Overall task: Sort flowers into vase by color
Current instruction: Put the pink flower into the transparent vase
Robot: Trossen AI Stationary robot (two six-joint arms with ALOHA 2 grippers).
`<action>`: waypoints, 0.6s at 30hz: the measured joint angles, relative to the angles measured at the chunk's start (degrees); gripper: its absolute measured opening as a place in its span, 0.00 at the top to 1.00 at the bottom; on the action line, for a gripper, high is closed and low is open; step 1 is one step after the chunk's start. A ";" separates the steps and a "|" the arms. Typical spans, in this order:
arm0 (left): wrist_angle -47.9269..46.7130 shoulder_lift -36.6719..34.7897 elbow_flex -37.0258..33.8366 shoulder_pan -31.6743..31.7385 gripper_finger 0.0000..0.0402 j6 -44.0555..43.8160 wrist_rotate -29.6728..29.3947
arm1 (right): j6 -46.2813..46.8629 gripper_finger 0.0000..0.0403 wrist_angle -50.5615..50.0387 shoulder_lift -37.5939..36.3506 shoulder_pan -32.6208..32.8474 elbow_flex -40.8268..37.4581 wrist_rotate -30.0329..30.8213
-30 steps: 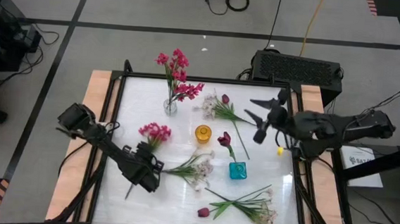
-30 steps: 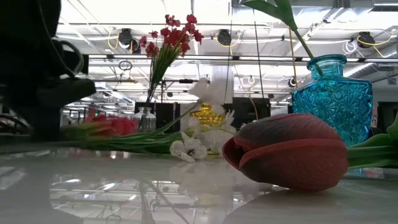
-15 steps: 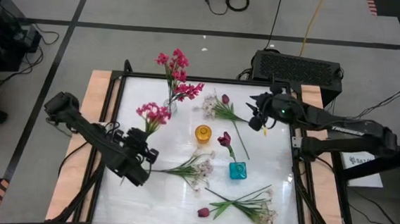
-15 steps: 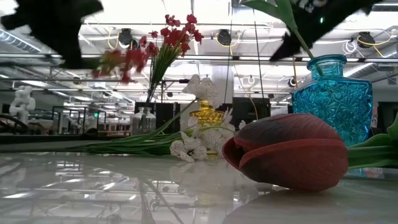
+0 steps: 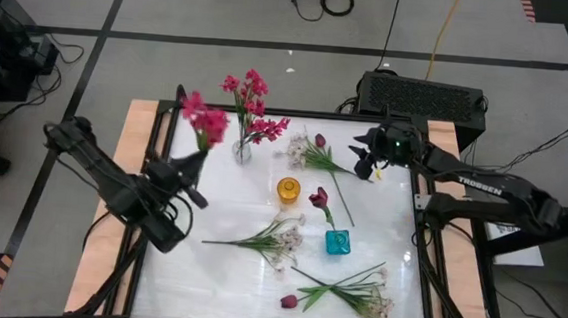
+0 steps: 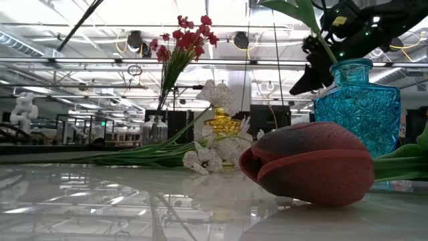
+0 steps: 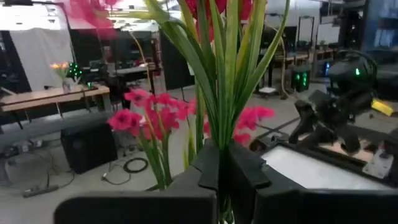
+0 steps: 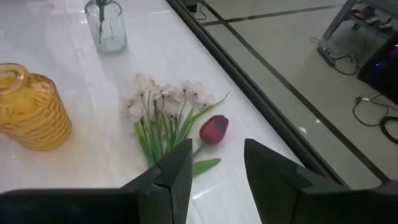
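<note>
Pink sprig (image 5: 204,123) — stem hidden in left gripper (image 5: 180,177)

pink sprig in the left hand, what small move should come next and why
Probably carry it toward the clear glass vase and bring the stem upright over its mouth. The left hand is shut on the pink sprig, lifted off the table, and that vase already holds matching pink flowers. The right hand hangs open over the white-and-maroon bunch, apart from that path.

Bare table (image 5: 181,272) lies open at lower left in the high view. The yellow vase (image 5: 289,189), blue vase (image 5: 337,242) and scattered sprigs (image 5: 268,240) crowd the centre and lower right.
</note>
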 joint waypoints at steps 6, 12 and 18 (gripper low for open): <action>0.42 -5.44 0.24 5.75 0.97 1.31 -0.21 | 0.81 0.66 4.58 0.66 0.02 -0.09 -0.02; 11.39 -6.01 0.22 6.29 0.97 6.66 7.26 | 4.37 0.66 9.84 -1.29 0.09 0.29 -0.02; 43.22 -4.23 0.15 5.22 0.97 38.37 11.84 | 6.34 0.66 10.04 -4.50 2.62 4.11 -0.02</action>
